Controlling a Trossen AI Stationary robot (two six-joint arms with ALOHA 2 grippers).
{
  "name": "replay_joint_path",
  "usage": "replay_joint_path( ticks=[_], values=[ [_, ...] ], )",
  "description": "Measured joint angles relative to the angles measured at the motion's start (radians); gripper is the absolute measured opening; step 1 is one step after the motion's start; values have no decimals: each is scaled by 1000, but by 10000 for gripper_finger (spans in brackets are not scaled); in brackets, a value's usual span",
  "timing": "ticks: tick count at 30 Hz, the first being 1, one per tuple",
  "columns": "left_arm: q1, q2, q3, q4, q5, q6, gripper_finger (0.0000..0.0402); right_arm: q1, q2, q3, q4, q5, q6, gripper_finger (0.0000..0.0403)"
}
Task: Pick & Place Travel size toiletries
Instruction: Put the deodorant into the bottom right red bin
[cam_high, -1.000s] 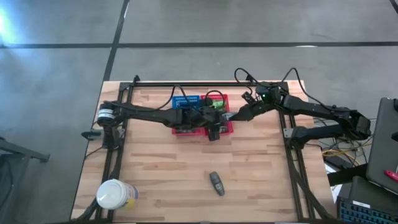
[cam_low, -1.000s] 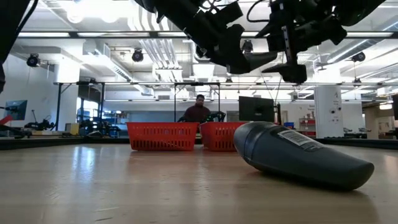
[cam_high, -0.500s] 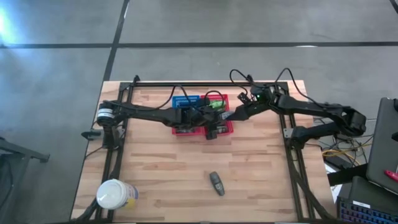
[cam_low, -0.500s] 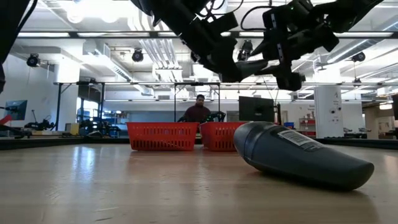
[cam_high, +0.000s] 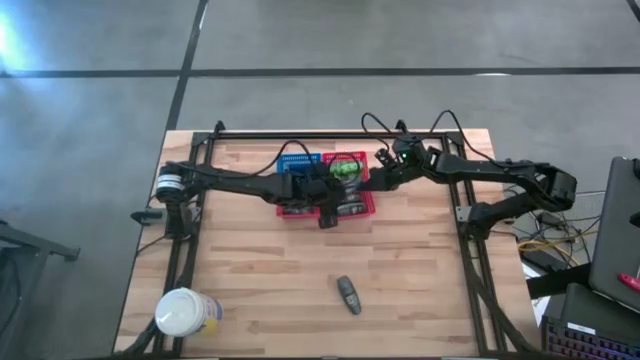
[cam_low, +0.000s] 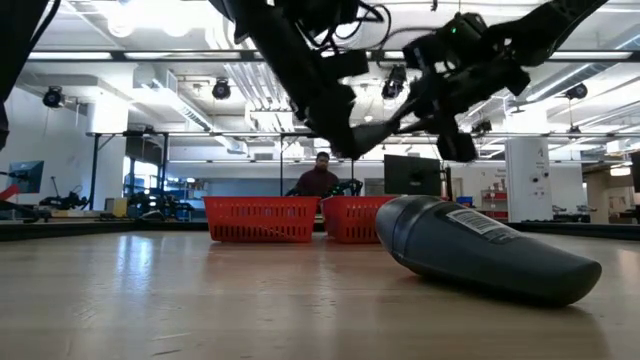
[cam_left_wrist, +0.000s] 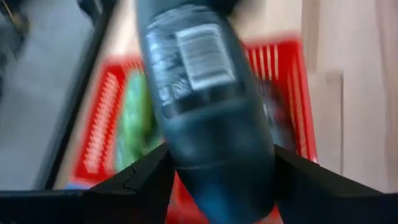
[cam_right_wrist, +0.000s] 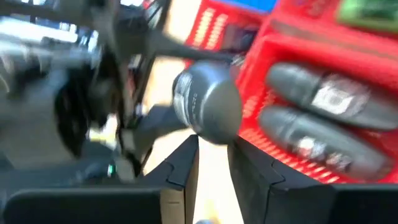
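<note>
We see the left tool (cam_high: 325, 212) grasping a grey bottle (cam_left_wrist: 208, 106) over the red basket (cam_high: 368, 203) near the worktop's (cam_high: 250, 270) far edge, right tool (cam_high: 372, 183) clenched empty beside it, another grey bottle (cam_high: 347, 294) lying near the front edge.

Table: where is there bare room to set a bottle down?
Bare wood lies between the white jar and the lone grey bottle, and right of that bottle. Crowded: the red basket, where both grippers meet.
</note>
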Motion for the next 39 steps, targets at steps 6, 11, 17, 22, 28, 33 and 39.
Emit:
replay_joint_path(
  ticks=[6, 11, 17, 22, 28, 33, 39],
  values=[
    [-2, -4, -2, -110, -27, -37, 252, -1, 73, 0, 21, 65, 57, 51],
    [7, -4, -13, -51, 23, -16, 249, 5, 117, -1, 20, 81, 71, 11],
    [21, -3, -33, -62, 12, -21, 245, 17, 102, -1, 18, 83, 71, 33],
    [7, -31, -33, -126, -5, -25, 245, 26, 32, -1, -54, 63, 19, 78],
    [-90, -125, -33, -172, 194, 81, 245, 143, -110, -1, -382, 32, -138, 154],
    [-138, -175, -75, -315, 179, 63, 245, 333, -150, -2, -513, 205, -82, 216],
    [-148, -311, -204, -365, 177, -72, 245, 610, -101, -2, -397, 471, 207, 279]
  ],
)
